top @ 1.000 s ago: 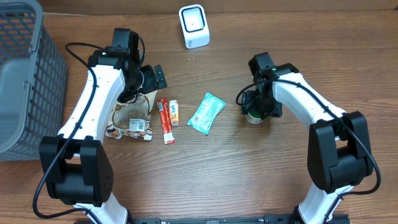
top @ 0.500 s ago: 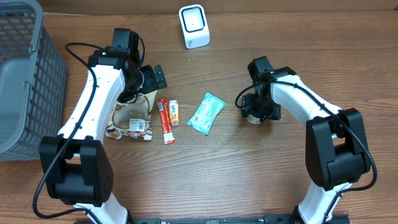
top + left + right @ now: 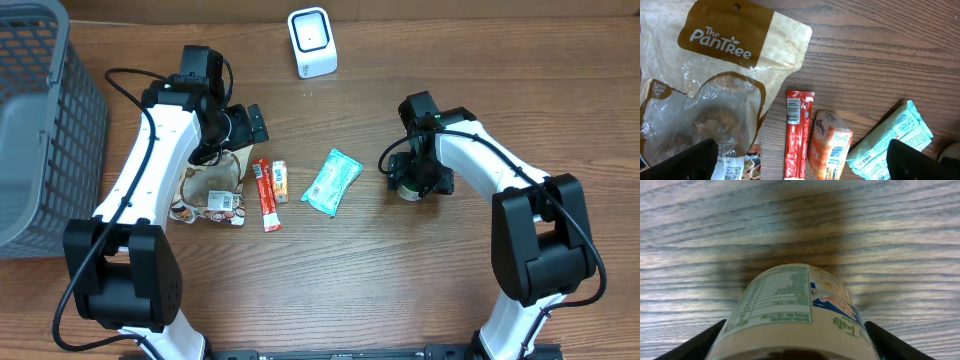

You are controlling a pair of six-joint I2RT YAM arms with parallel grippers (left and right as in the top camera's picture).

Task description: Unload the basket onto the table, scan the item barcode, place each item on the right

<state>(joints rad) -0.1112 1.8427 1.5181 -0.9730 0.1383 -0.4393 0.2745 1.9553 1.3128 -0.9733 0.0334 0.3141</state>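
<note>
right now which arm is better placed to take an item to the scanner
Right. The right hand straddles the cup standing on the table, ready to close; the left hand hangs open above the snack bag, around nothing.

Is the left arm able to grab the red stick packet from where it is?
Probably yes. The left gripper is open and close by, and nothing lies on the red stick packet. The orange packet right beside it might get bumped.

This is looking like a mock shop checkout: a white barcode scanner (image 3: 312,41) is standing at top centre, a grey shopping basket (image 3: 40,120) is sitting upper left, and packaged groceries (image 3: 332,181) are lying mid-frame on a wooden table (image 3: 350,280).
</note>
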